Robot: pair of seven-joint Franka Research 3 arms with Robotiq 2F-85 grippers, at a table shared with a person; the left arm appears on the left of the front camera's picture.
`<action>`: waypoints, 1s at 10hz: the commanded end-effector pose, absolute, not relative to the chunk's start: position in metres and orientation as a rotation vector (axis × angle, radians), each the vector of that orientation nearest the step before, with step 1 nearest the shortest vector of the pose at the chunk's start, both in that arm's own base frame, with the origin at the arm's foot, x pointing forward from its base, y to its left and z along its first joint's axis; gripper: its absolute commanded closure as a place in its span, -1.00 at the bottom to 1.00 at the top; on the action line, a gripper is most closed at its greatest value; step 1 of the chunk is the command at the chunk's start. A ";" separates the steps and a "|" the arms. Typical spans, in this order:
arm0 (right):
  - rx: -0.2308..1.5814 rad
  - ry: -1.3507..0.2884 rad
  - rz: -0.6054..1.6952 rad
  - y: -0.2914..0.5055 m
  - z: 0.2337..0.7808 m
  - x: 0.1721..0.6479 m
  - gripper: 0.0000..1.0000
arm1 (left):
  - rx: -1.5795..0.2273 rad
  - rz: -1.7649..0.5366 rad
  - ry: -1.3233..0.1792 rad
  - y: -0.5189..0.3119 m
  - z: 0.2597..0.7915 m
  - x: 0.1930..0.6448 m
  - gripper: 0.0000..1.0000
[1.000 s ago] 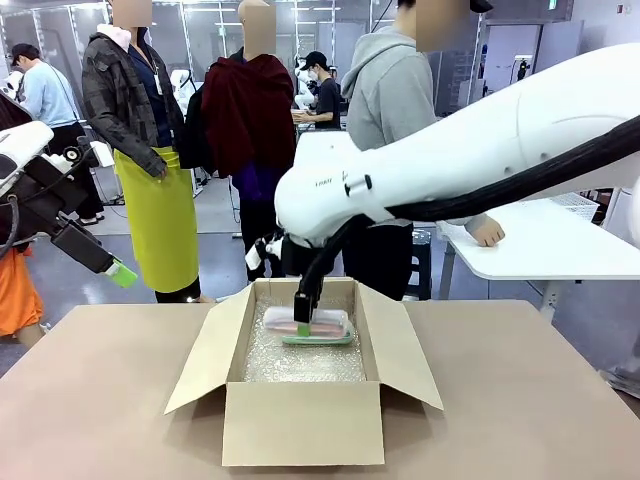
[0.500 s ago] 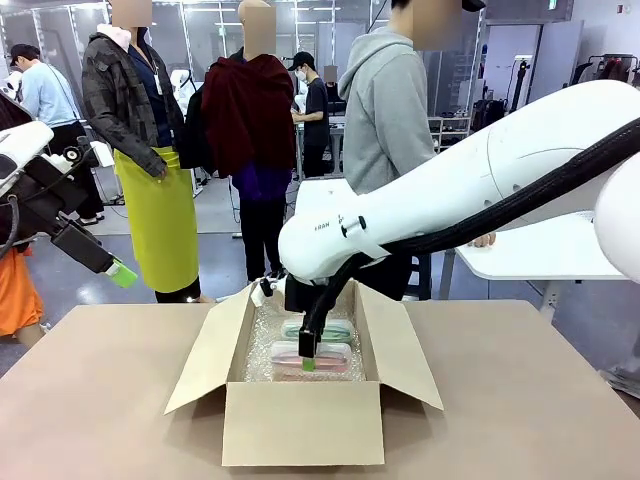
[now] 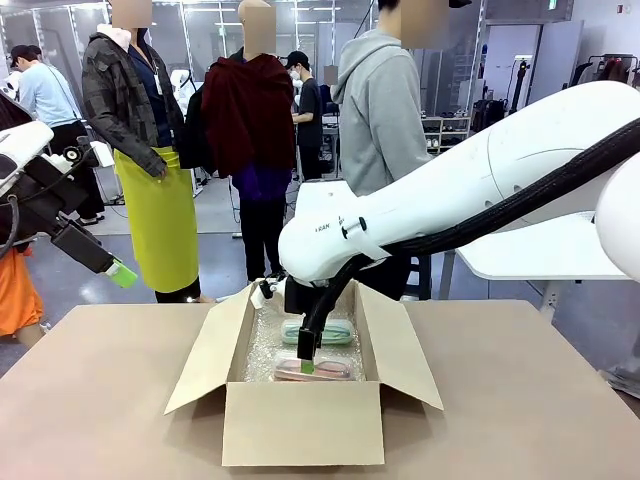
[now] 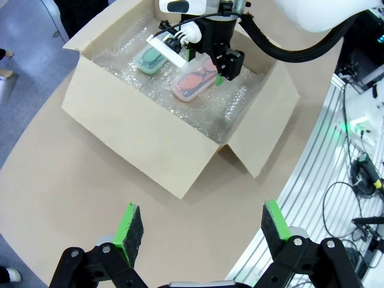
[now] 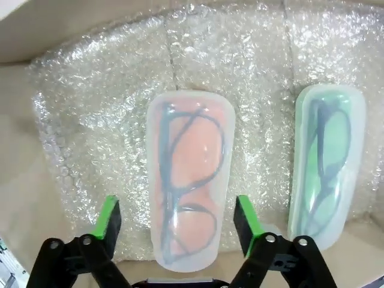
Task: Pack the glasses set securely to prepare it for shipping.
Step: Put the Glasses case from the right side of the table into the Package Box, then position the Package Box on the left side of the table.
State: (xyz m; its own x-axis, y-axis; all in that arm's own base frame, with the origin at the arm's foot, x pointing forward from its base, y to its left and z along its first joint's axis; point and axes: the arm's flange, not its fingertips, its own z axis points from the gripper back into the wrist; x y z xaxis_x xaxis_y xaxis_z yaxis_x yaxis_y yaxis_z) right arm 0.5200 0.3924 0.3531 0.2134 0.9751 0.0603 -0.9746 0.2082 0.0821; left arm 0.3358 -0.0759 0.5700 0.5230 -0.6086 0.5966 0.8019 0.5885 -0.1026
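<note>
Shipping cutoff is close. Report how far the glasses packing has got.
Done: the pink case and the mint-green case lie side by side on the bubble wrap inside the cardboard box.
In hand: the right gripper stands open astride the pink case; the left gripper hangs open, away from the box.
Left, probably: covering the cases and closing the flaps, which stand open.

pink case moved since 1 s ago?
Yes: the pink case came off the mint-green case, toward the near wall of the cardboard box, lower onto the bubble wrap.
</note>
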 end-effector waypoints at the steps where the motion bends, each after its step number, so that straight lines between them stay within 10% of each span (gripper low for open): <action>1: 0.098 -0.012 1.375 0.392 0.358 0.511 -0.81 | -0.415 -0.892 -0.554 -0.073 0.571 0.335 -1.00; 10: 0.110 0.005 1.357 0.392 0.353 0.520 -0.81 | -0.415 -0.892 -0.554 -0.073 0.571 0.335 -1.00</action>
